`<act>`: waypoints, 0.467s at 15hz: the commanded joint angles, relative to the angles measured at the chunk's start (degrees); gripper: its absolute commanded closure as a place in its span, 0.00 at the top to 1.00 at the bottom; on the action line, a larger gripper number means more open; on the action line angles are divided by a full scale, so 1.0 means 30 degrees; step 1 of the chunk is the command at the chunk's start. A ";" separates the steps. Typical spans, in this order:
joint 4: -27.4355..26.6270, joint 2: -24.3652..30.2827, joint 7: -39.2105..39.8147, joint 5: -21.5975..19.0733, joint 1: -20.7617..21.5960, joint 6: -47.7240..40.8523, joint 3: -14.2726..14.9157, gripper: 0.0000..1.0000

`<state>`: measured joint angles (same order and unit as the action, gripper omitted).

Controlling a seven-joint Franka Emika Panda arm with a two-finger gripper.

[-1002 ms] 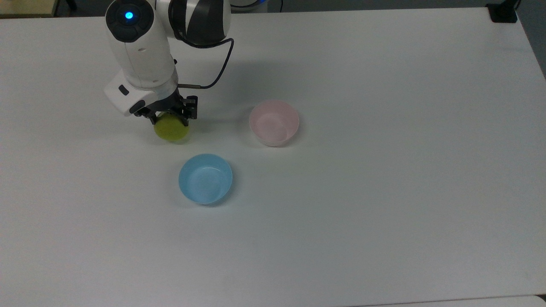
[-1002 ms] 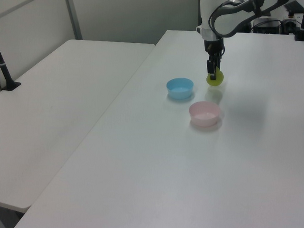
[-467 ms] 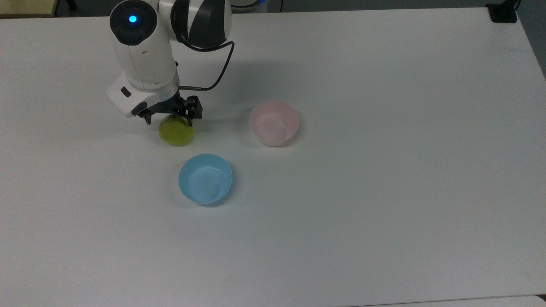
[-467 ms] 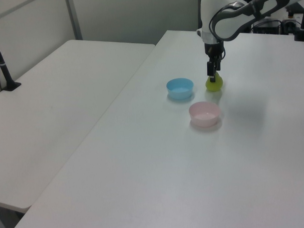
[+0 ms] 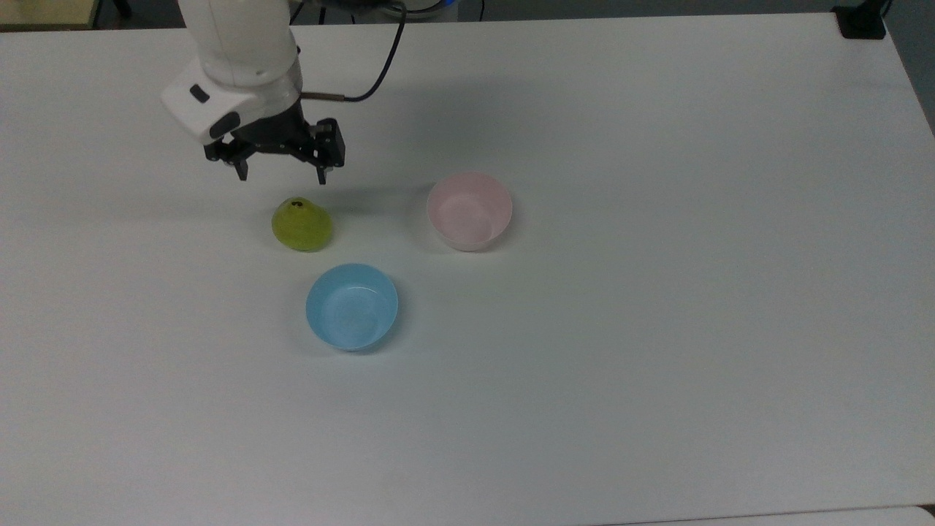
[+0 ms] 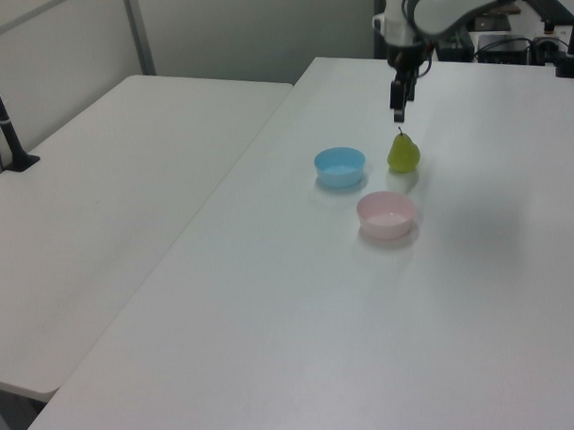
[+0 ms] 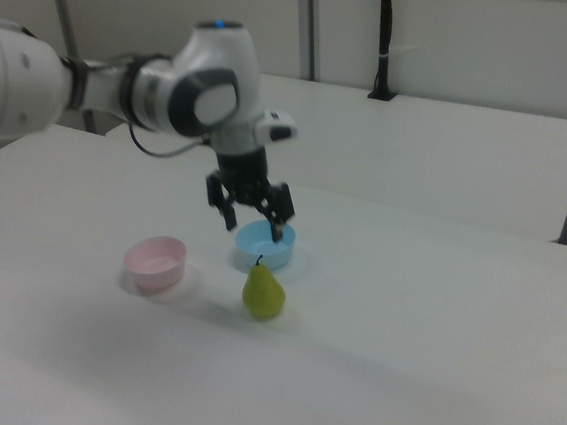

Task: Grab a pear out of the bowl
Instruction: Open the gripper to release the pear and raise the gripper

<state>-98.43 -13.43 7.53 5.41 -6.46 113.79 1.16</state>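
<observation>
claw [image 5: 281, 175] spread wide and empty, raised above the pear [image 5: 302, 225].
both fingers hang clear of the fruit, touching nothing; in the right view the claw [image 7: 253, 226] sits just above the stem. the pear [image 7: 264, 293] stands upright on the table [image 5: 657, 365], left of centre in the top view, between the claw and the blue bowl [image 5: 352, 307], apart from the pink bowl [image 5: 469, 210]. the arm's upper part is cut off at the top edge of the top view.
</observation>
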 commanded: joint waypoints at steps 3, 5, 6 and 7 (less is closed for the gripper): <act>0.0992 0.2216 -0.2976 -0.0075 0.2093 -0.3268 -0.0006 1.00; 0.0992 0.3094 -0.3532 -0.0483 0.2796 -0.4030 -0.0006 1.00; 0.0992 0.3388 -0.3912 -0.0573 0.3176 -0.4382 -0.0006 1.00; 0.0992 0.3623 -0.4032 -0.0603 0.3383 -0.4589 -0.0006 1.00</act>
<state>-94.90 -5.90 -1.79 4.75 1.05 103.21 0.69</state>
